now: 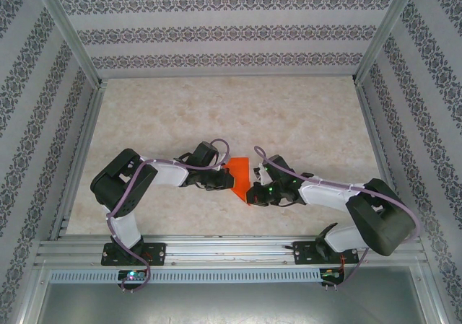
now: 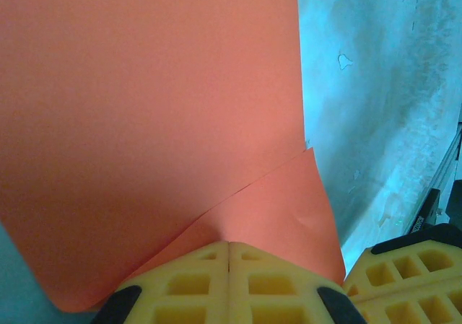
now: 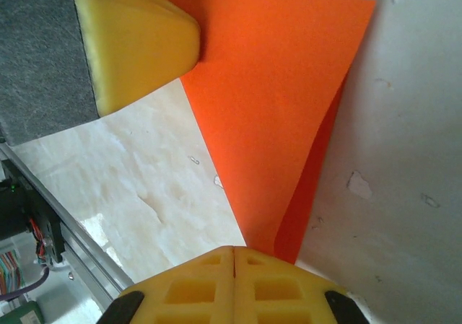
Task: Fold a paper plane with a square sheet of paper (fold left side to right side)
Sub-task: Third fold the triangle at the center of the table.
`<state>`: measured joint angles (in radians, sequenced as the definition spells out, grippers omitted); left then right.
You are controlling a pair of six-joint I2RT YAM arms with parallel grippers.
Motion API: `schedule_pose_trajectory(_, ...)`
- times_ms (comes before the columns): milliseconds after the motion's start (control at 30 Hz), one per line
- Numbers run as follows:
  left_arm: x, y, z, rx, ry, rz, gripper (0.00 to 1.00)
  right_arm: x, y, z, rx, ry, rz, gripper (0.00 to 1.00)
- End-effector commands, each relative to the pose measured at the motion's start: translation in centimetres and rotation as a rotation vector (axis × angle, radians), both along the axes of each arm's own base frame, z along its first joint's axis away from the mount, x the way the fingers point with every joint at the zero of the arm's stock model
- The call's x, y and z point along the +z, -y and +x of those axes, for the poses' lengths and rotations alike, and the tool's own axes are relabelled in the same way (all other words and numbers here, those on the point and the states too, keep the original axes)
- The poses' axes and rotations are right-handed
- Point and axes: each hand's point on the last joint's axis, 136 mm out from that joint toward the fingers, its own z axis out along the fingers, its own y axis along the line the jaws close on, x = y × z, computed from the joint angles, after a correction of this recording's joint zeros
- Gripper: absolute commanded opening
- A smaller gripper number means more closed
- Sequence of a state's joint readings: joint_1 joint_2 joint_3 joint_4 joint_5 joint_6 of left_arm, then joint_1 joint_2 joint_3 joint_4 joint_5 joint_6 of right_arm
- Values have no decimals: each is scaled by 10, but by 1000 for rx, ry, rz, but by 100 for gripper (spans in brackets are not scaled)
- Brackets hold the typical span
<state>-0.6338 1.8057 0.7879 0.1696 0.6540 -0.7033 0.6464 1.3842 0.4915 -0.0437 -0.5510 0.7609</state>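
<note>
The paper (image 1: 240,178) sits folded near the desk's (image 1: 303,122) 6 o'clock edge, its long axis running 12 to 6 and its narrow end toward 6. The left tool (image 2: 229,246) is closed, pinching its edge. The right tool (image 3: 234,252) is closed on its tip.

Overhead camera looks down and forward, distant; both wrist cameras press close, all sharing the square sheet of paper (image 1: 238,174).
</note>
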Motion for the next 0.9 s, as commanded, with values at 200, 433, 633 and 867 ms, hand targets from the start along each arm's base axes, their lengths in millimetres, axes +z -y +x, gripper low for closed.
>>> schedule_pose_trajectory(200,-27,-16,-16,-6,-62,112,3,7,-10,9,-19,12,29,0)
schedule_pose_trajectory(433,-27,-17,-16,-7,-63,113,3,1,-11,7,-18,-9,20,0)
schedule_pose_trajectory(633,-27,-17,-16,-5,-61,114,3,-8,-8,-1,-17,-42,2,0)
schedule_pose_trajectory(867,-27,-17,-16,-6,-60,115,3,-13,-6,-7,-21,-62,-12,0)
